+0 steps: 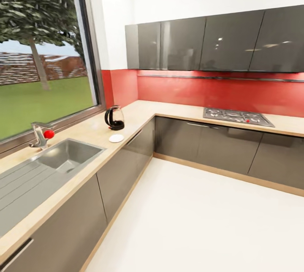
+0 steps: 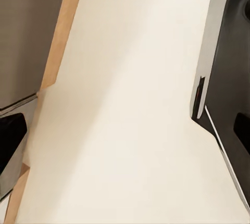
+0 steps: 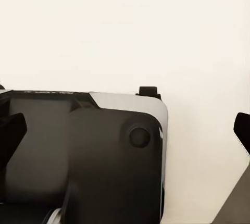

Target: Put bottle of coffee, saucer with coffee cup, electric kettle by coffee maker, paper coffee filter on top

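Head view, kitchen corner, items as I log them from the console:

1. Countertop (image 1: 139, 113): an L-shaped beige slab running under the window and along the red back wall.
2. Electric kettle (image 1: 115, 118): upright on the window run of the countertop, short of the inner corner, roughly midway between the window edge and the front edge.
3. Saucer (image 1: 116, 138): flat white dish just beside the kettle, close to the front edge, nothing on it.
4. Sink (image 1: 69, 155): set into the same run, with a tap (image 1: 41, 134) at its window edge.
5. Hob (image 1: 237, 116): on the back-wall run, near the wall.
6. Wall cabinets (image 1: 211, 44): dark, glossy, doors closed.

Wrist views, both: pale floor and dark parts of my own base. Dark shapes at the picture edges may be fingertips, but I cannot tell whether either gripper is open or closed, and I see nothing held.

Progress, as I judge it: early. Kettle and saucer are on the countertop, yet I see no coffee maker to set them beside. Cup, bottle of coffee, filter and shelf are still to be found. I read this as travel between stations, with nearly every placement left to do.
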`<state>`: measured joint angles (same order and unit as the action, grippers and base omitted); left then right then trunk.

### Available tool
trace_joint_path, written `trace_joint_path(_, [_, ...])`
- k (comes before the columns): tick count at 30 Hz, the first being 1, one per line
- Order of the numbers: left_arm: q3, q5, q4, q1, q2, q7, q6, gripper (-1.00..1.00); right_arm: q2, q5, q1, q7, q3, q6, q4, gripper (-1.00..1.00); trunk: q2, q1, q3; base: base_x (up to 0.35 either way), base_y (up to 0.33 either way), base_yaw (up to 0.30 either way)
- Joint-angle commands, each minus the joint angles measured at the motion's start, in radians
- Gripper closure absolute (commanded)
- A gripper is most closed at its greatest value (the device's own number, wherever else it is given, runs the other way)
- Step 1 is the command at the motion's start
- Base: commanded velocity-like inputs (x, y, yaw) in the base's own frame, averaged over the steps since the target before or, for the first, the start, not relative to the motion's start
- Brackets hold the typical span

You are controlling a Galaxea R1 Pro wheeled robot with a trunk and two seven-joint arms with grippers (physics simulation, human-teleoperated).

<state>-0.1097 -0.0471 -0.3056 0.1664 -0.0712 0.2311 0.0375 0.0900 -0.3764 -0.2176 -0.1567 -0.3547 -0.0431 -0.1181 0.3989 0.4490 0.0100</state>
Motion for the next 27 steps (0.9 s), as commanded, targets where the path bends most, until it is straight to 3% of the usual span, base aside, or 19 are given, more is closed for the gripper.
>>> trace_joint_path(1, [-0.004,-0.005,-0.003,0.001,0.001,0.001,0.004,-1.00,0.001,-0.011,0.000,-0.002,-0.007,-0.005,-0.002,-1.00,0.001,0.001,0.001,0.329,0.000,0.000])
trace_joint_path(10, [-0.005,-0.005,-0.003,0.001,0.001,0.001,0.004,-1.00,0.002,-0.013,0.000,0.000,-0.004,-0.004,0.000,-1.00,0.001,0.001,0.001,0.320,-0.078,0.000])
trace_joint_path(27, [-0.005,-0.005,-0.003,0.001,0.001,0.001,0.004,-1.00,0.001,-0.013,0.000,-0.001,-0.004,-0.006,0.000,-1.00,0.001,0.001,0.001,0.286,-0.191,0.000])
